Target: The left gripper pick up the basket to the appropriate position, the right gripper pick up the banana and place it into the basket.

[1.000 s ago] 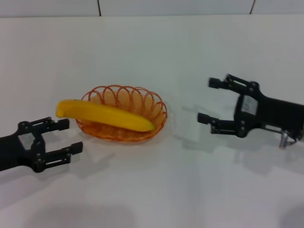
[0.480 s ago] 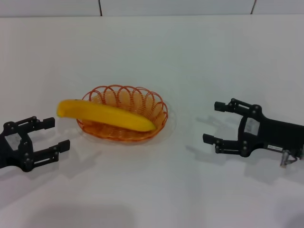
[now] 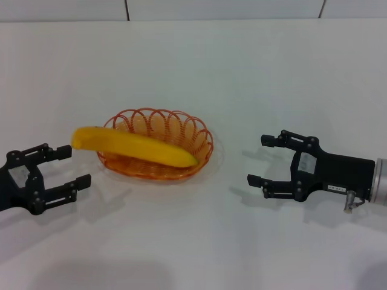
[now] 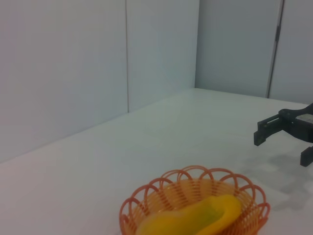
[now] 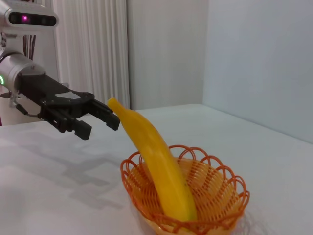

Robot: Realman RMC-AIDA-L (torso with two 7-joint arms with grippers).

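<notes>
The orange wire basket (image 3: pixel 181 128) stands on the white table, left of centre. The yellow banana (image 3: pixel 133 147) lies across it, one end inside and the other sticking out over the left rim. My left gripper (image 3: pixel 74 165) is open and empty, to the left of the basket and just short of the banana's free end. My right gripper (image 3: pixel 259 160) is open and empty, well to the right of the basket. The left wrist view shows the basket (image 4: pixel 254 196), the banana (image 4: pixel 195 218) and the right gripper (image 4: pixel 281 149). The right wrist view shows the basket (image 5: pixel 220 188), the banana (image 5: pixel 156 161) and the left gripper (image 5: pixel 100 128).
The white table (image 3: pixel 193 72) stretches around the basket, with a wall behind its far edge. No other objects show on it.
The left gripper drew back to the left, away from the basket. The right gripper came down and nearer, then shifted slightly towards the basket. Basket and banana stayed put.
</notes>
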